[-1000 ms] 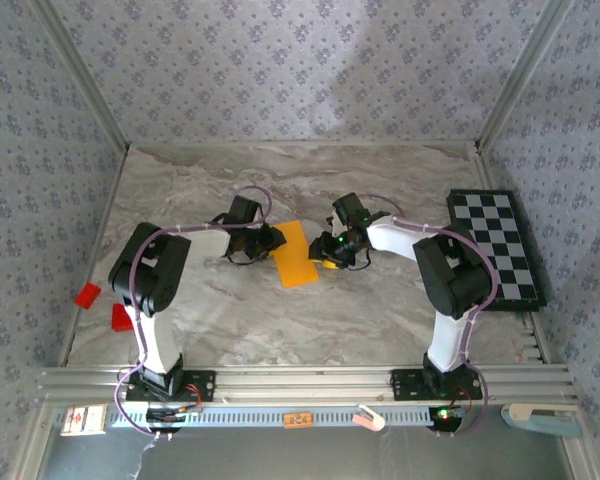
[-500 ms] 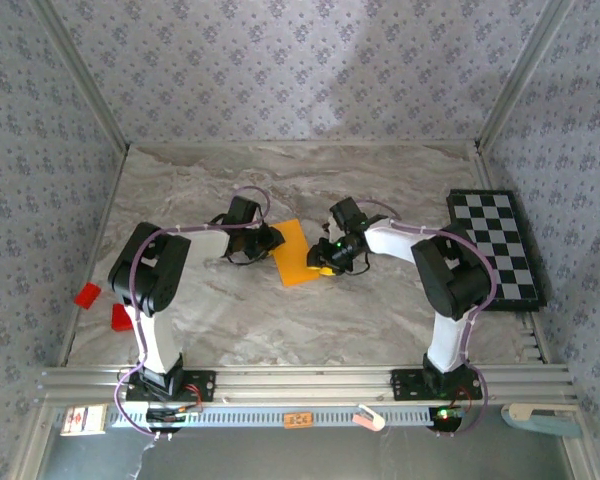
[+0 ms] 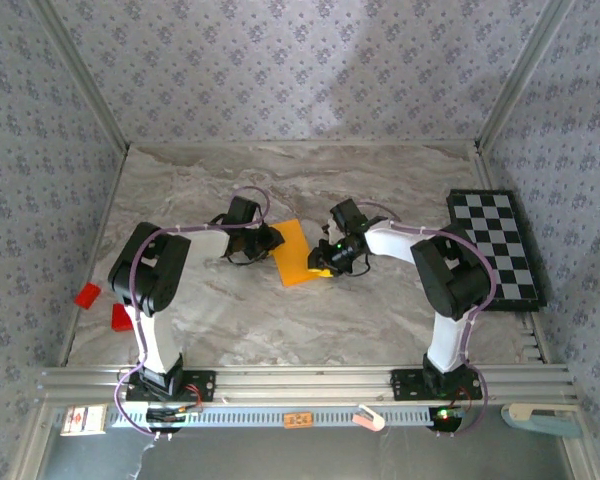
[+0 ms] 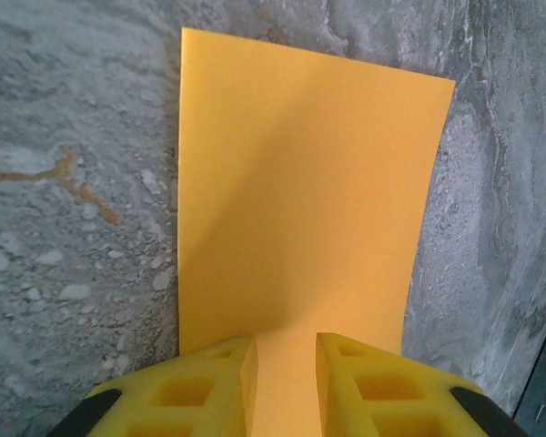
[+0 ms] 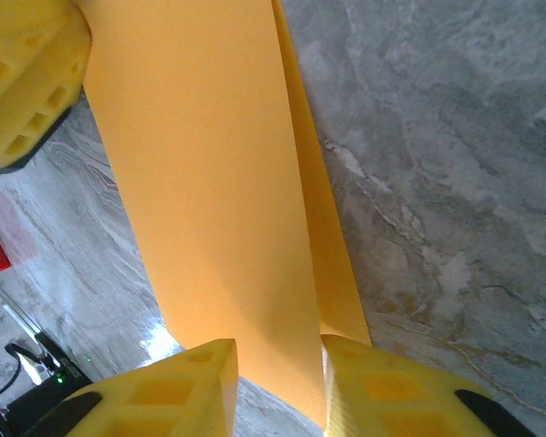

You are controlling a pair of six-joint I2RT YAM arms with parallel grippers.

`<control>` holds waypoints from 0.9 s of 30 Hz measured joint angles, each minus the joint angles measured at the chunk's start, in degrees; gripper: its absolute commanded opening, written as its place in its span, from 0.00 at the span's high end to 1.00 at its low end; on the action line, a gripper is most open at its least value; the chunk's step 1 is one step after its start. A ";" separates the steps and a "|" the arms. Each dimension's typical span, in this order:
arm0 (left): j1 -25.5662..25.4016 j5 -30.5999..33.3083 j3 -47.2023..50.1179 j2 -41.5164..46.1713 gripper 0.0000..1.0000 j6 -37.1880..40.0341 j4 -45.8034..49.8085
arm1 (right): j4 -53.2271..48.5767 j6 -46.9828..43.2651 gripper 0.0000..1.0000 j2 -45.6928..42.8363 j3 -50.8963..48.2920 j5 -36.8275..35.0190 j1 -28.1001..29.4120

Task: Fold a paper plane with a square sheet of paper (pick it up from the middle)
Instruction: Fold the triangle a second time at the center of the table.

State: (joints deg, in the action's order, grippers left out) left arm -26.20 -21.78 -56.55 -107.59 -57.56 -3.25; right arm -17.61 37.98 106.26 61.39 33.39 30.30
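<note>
The square sheet of paper [image 3: 296, 254] lies mid-table as an orange-yellow oblong, folded over on itself. My left gripper [image 3: 274, 240] sits low at its left edge. In the left wrist view the paper [image 4: 300, 200] lies flat and runs under my left gripper [image 4: 285, 364], whose jaws stand a narrow gap apart. My right gripper [image 3: 321, 261] is at the paper's right edge. In the right wrist view the upper layer of the paper [image 5: 209, 182] rises between the jaws of my right gripper [image 5: 279, 373]; they are still apart, and the right finger [image 5: 391, 391] touches the paper.
A black-and-white checkerboard [image 3: 495, 245] lies at the right edge of the marble table [image 3: 230, 310]. Two small red blocks [image 3: 87, 294] [image 3: 122, 316] sit by the left wall. Patterned walls close in three sides; a metal rail [image 3: 300, 385] runs along the front.
My right gripper has slid left onto the paper's right edge and its jaws have narrowed around the raised layer. The left arm has stayed put.
</note>
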 measured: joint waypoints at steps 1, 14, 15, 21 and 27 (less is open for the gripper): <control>0.07 0.00 0.00 0.00 0.75 0.00 0.00 | 0.22 0.31 0.75 0.00 -0.20 0.09 0.00; 0.07 -0.11 0.00 -0.13 0.76 0.00 -0.02 | 2.84 3.21 0.85 -0.90 -1.16 0.11 -0.57; 0.07 -0.20 0.00 -0.15 0.76 0.00 -0.04 | 2.86 3.21 0.87 -0.90 -1.16 0.09 -0.61; 0.28 -0.90 -0.02 -0.22 0.73 0.28 -0.13 | 2.84 3.43 0.99 -0.94 -1.20 0.00 -1.09; 0.31 -3.58 -0.90 -0.20 0.56 0.90 -1.70 | 4.15 4.52 1.00 -3.85 -3.67 -2.14 -1.09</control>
State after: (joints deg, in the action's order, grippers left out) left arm -25.89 -25.36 -57.45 -107.79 -56.66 -4.95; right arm -13.45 42.50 102.41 57.71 31.24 29.21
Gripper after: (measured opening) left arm 0.416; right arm 0.054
